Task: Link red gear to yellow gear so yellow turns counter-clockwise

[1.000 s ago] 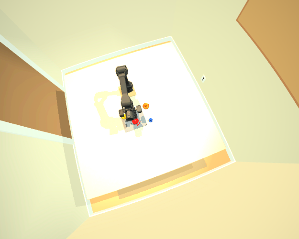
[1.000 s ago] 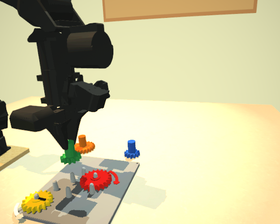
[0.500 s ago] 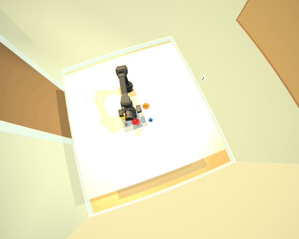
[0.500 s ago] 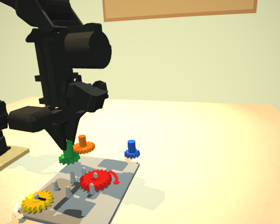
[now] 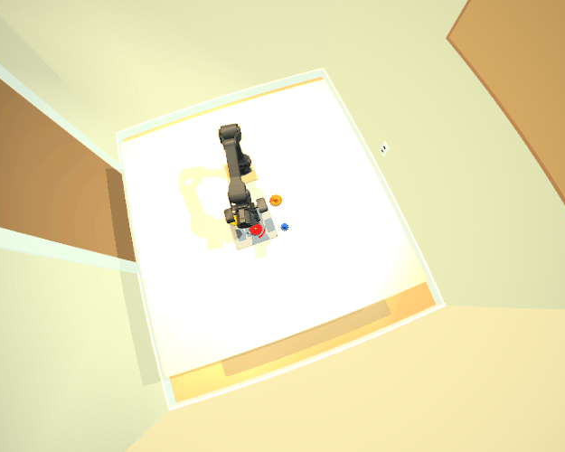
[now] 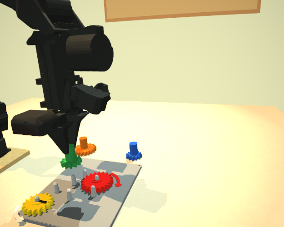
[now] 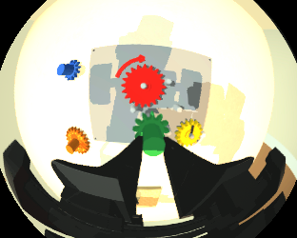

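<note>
Top view: grey board [image 5: 271, 235] on pale table [image 5: 292, 287], partly covered by dark arm [image 5: 234, 167]. Red gear [image 5: 255, 230] seen on board; yellow gear [image 5: 233, 223] mostly masked. Orange gear [image 5: 276, 200] and blue gear [image 5: 284, 226] noted on table, beside board. Pincer tips hidden here.

Exterior view: green gear [image 6: 71, 158] gripped by its upright stem between the fingers of the pincer [image 6: 71, 146]; its toothed disc held above the board [image 6: 129, 175], clear of the pegs. Five bare pegs counted, one [image 6: 69, 194] between the yellow gear [image 6: 37, 204] and red gear [image 6: 97, 182]. Blue gear [image 6: 133, 152] and orange gear [image 6: 84, 147] stood upright, apart.

Wrist view: green stem pinched in the pincer [image 7: 153, 141], green gear [image 7: 151, 129] seen between red gear [image 7: 143, 86] and pincer, with yellow gear [image 7: 188, 132] to one side. Orange gear [image 7: 77, 140] and blue gear [image 7: 69, 69] seen off board [image 7: 102, 56].
</note>
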